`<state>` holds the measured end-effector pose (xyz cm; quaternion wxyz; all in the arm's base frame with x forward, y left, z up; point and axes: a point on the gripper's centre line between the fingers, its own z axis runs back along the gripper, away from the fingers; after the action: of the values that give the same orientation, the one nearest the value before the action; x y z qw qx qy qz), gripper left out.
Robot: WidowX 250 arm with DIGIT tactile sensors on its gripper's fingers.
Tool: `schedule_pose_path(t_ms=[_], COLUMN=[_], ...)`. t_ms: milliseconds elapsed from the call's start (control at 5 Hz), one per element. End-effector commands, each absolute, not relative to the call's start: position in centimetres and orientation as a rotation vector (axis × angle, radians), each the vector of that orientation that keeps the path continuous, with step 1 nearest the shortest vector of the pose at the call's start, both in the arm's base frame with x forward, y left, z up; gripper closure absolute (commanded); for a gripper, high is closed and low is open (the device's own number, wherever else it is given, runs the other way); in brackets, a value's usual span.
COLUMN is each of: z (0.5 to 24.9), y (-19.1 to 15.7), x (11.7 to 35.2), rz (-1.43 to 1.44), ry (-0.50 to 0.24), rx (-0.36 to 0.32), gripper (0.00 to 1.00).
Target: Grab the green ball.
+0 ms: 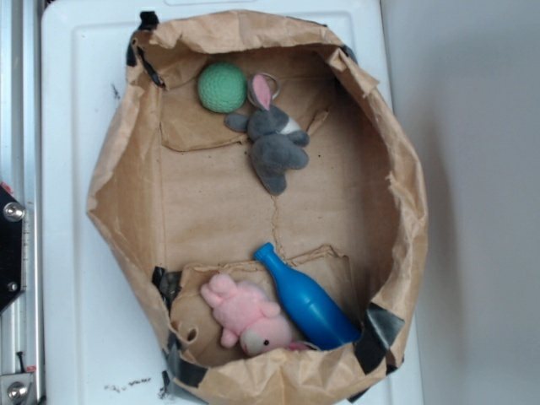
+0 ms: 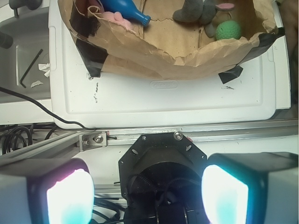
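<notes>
You are at the approach step, nothing grabbed yet. The green ball (image 1: 222, 88) sits on the floor of the brown paper bag (image 1: 126, 181), up in the top-left corner in the exterior view, just beside the grey bunny (image 1: 276, 139) and looking close to touching its ear, hard to say for sure. At the opposite end of the bag lie the pink plush toy (image 1: 245, 314) and the blue bottle (image 1: 305, 297), well apart from the ball, so ignore them. The bag rests on a white tray (image 1: 72, 253). In the wrist view your gripper (image 2: 147, 193) is spread wide, both fingers (image 2: 70, 198) at the frame bottom with a broad gap between, gripping nothing, and it is well short of the bag, over the metal rail (image 2: 233, 133) outside the tray. From that view the ball (image 2: 228, 30) shows at the top right, tucked behind the bag's folded rim. My read on the next move: travel forward over the tray and the bag wall, shift toward the ball's corner, then come down with the jaws straddling the ball alone. Watch two things: the crumpled bag wall rises close by the ball and could catch a finger, and the bunny is near enough to get pinched along with it.
</notes>
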<state>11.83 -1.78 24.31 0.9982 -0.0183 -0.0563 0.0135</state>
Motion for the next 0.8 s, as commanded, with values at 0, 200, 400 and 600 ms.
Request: schedule_pose_path(t_ms=[0,200,400,600], z=[24.3,23.0,22.0,22.0], y=[-1.8,0.2,2.0,3.7], x=[11.8,14.5,17.4,19.5], rz=[0.027,0.044,0.115,0.097], ry=[-0.113,-0.119,-0.103,-0.145], rx=[-0.037,-0.003,0.032,0.049], gripper=[0.0,0.0,0.0,0.0])
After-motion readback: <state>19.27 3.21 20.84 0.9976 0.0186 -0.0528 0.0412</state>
